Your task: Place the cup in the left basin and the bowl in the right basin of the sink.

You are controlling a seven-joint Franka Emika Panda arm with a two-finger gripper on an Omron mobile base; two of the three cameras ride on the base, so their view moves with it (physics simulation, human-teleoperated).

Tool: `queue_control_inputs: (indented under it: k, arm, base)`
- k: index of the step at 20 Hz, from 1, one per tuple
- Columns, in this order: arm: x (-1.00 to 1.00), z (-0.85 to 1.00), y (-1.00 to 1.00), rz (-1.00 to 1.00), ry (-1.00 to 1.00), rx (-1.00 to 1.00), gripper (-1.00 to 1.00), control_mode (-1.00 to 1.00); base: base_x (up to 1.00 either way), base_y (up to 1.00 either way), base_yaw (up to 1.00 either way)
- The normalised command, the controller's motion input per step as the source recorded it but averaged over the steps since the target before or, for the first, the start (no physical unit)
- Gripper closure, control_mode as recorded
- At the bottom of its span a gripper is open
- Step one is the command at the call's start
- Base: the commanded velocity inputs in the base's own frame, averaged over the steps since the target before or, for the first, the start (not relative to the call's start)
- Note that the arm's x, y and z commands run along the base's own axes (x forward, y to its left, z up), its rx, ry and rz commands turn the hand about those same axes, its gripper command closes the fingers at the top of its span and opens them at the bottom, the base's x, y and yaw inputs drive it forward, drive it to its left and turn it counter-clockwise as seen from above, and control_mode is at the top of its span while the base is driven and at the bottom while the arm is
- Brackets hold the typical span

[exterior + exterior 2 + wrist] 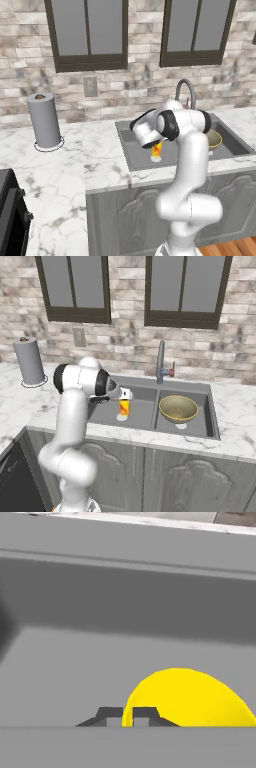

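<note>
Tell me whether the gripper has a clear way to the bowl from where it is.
Probably yes: the gripper is at the cup in the left basin, and just the low divider separates it from the open bowl.

my arm is glossy white all over, built of thick rounded tube segments, with a black band ringing the joints. it swells into a fat bulbous housing low down near the base. at the hand, my two fingertips are small, dark grey and blocky with slanted outer edges.
</note>
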Motion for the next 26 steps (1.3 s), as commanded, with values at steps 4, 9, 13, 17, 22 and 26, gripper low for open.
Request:
queue_control_inputs:
  k: [4,9,13,17,22,26]
  arm:
    - [0.01,-0.52,-0.19,0.0,-0.01,0.0,1.0,-1.0]
    - [0.17,-0.46,-0.24,0.0,-0.03,0.0,1.0,-1.0]
    - [0.24,-0.47,-0.15,0.0,-0.02,-0.01,1.0,-1.0]
    - [0.34,-0.3,0.0,0.0,0.0,-0.01,-1.0,-1.0]
    - [-0.01,0.07,0.01,0.0,-0.03,0.01,-1.0,-1.0]
    - [-0.16,0.07,0.12,0.0,0.0,0.02,-1.0,-1.0]
  base:
    - [0.0,0.0,0.0]
    - [0.0,0.0,0.0]
    - [0.0,0.0,0.0]
    - [0.0,0.0,0.0]
    - [0.0,0.0,0.0]
    - [0.0,0.0,0.0]
